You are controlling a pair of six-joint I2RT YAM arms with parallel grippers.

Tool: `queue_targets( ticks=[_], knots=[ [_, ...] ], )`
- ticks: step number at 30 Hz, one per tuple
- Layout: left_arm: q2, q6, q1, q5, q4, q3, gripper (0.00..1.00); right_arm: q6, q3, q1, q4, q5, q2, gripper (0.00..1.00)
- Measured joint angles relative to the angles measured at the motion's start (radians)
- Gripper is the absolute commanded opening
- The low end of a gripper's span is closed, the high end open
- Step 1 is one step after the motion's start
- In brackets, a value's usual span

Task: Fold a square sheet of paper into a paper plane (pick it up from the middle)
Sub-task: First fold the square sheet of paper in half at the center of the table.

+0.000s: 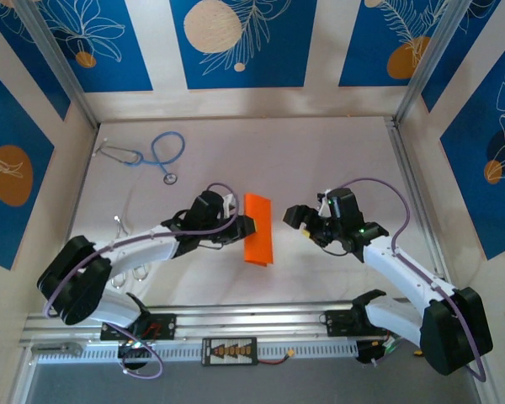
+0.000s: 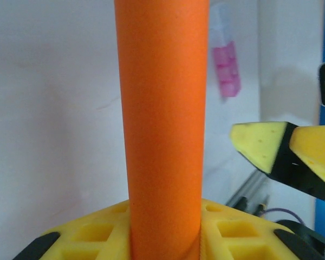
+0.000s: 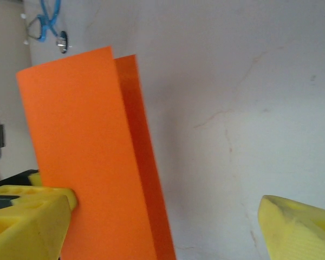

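Observation:
The square sheet of paper (image 1: pixel 257 229) is bright orange and bent over on itself into a narrow doubled strip, standing up over the middle of the table. My left gripper (image 1: pixel 245 225) is shut on its left side, about halfway along. In the left wrist view the sheet (image 2: pixel 162 119) rises from between the yellow fingers (image 2: pixel 92 235) of that gripper (image 2: pixel 165 222). My right gripper (image 1: pixel 298 220) stands open just right of the sheet. In the right wrist view its two yellow pads (image 3: pixel 27 216) are far apart, and the doubled sheet (image 3: pixel 81 162) is at the left pad with two layers showing.
A blue stethoscope (image 1: pixel 156 153) lies at the back left of the table. A small pink thing (image 2: pixel 226 67) lies beyond the sheet. A metal rail (image 1: pixel 261 316) runs along the near edge, and frame bars (image 1: pixel 412 194) bound the table's sides.

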Motion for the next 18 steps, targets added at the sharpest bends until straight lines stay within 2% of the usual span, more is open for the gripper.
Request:
queue_targets(
  ticks=[6, 12, 18],
  knots=[
    [0.093, -0.037, 0.000, 0.040, 0.084, -0.016, 0.30, 0.012, -0.024, 0.000, 0.055, -0.052, 0.000, 0.89],
    [0.126, -0.029, 0.001, -0.005, 0.010, -0.019, 0.32, 0.008, -0.027, 0.000, 0.099, -0.106, 0.039, 0.87],
    [0.130, 0.005, 0.003, -0.061, -0.097, -0.019, 0.37, 0.009, -0.065, 0.000, 0.150, -0.141, 0.071, 0.86]
  ],
)
